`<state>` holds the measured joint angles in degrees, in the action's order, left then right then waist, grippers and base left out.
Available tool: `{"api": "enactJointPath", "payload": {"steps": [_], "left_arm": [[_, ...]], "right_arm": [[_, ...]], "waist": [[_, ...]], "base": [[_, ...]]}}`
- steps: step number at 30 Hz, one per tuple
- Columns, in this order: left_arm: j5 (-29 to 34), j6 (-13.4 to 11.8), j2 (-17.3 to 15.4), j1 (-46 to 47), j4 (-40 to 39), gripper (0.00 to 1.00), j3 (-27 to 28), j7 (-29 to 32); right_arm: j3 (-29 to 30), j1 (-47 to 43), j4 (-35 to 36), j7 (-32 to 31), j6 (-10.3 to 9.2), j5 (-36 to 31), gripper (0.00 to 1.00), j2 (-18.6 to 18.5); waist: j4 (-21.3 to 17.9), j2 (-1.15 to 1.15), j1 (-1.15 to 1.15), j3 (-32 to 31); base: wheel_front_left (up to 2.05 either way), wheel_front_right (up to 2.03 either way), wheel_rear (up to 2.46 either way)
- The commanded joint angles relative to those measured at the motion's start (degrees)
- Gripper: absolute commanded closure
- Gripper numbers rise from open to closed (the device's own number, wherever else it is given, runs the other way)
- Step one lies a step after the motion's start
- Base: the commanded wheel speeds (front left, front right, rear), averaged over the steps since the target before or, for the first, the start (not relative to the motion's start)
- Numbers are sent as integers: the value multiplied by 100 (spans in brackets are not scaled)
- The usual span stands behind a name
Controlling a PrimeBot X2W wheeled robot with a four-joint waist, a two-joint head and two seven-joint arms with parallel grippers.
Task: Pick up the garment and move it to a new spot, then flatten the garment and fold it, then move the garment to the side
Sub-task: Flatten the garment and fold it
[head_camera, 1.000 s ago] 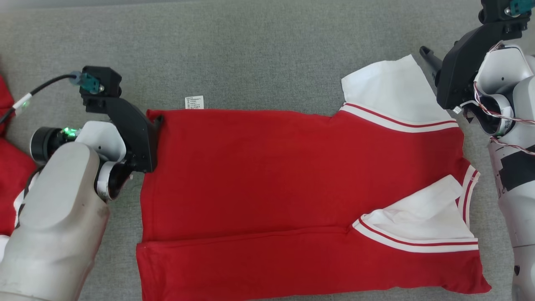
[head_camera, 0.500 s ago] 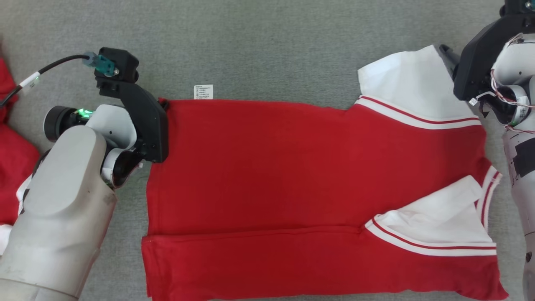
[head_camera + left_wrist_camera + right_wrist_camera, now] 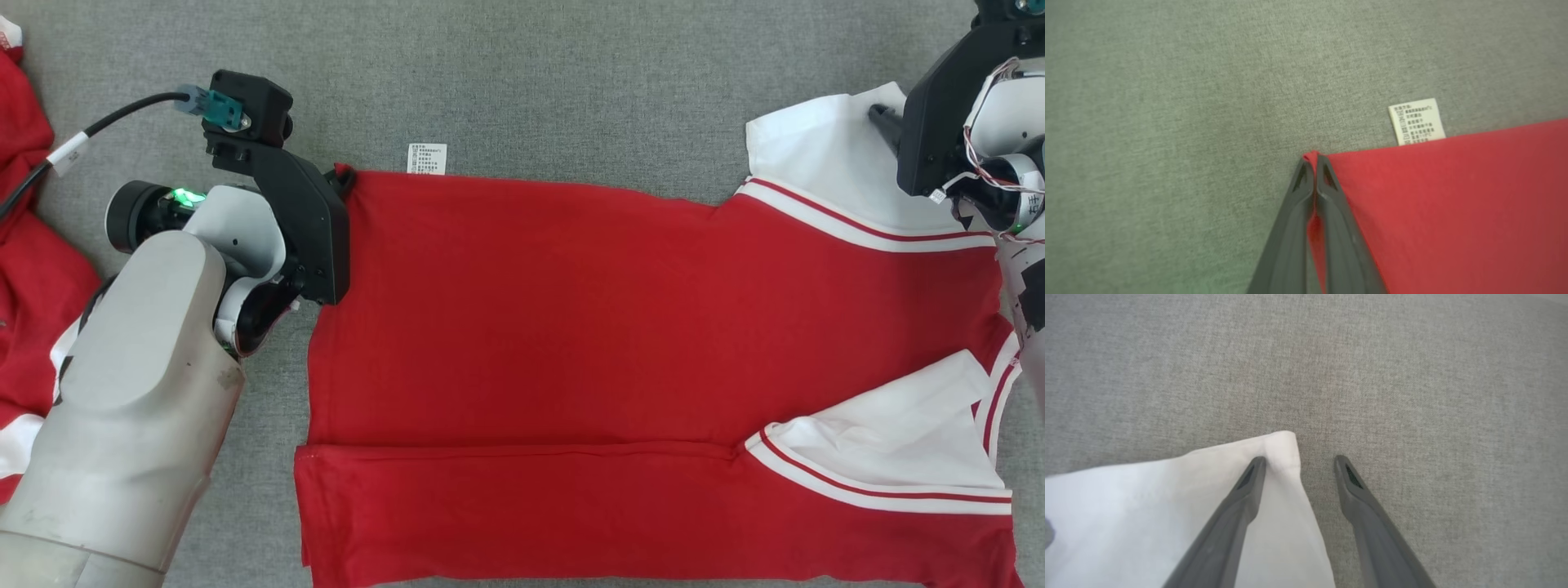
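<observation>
Presently the left gripper (image 3: 1314, 163) is pinched shut on a corner of the red shirt (image 3: 571, 310), laid flat on grey cloth (image 3: 531, 73); the right gripper (image 3: 1299, 459) is spread astride the edge of its white sleeve (image 3: 1147, 498). Folding is judged begun; right closure is required next.

Flat grey woven surface (image 3: 571, 73), even light.

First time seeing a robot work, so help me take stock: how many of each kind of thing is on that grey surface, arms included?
Spread-out red garment: 1
Other red cloth at left edge: 1
White care label: 1
Robot arms: 2, left arm and right arm
Total: 5
</observation>
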<state>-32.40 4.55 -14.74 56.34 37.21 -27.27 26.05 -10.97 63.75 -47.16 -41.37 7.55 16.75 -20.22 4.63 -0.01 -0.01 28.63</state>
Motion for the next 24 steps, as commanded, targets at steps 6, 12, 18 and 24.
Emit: {"api": "enactJointPath", "payload": {"steps": [6, 12, 18, 24], "left_arm": [[126, -342, -123, -81, 216, 100, 72, -452], [144, -447, -42, -221, 260, 100, 106, -887], [181, -353, 31, -431, 256, 100, 33, -1385], [246, -271, 70, -808, 164, 100, -61, -1989]], "right_arm": [[172, -20, -87, 661, -11, 6, 100, 12], [277, -116, 2, 1312, -11, 210, 100, 160], [-32, -489, 257, 1428, -11, 601, 100, 16], [-222, -1136, 808, 1629, -11, 1175, 100, -268]], "waist": [[-65, 1, 1, -63], [-100, 1, 1, -228], [-119, 1, 1, -511], [-135, 1, 1, -872]], "base": [[0, 0, 0], [0, 0, 0], [0, 0, 0], [0, 0, 0]]}}
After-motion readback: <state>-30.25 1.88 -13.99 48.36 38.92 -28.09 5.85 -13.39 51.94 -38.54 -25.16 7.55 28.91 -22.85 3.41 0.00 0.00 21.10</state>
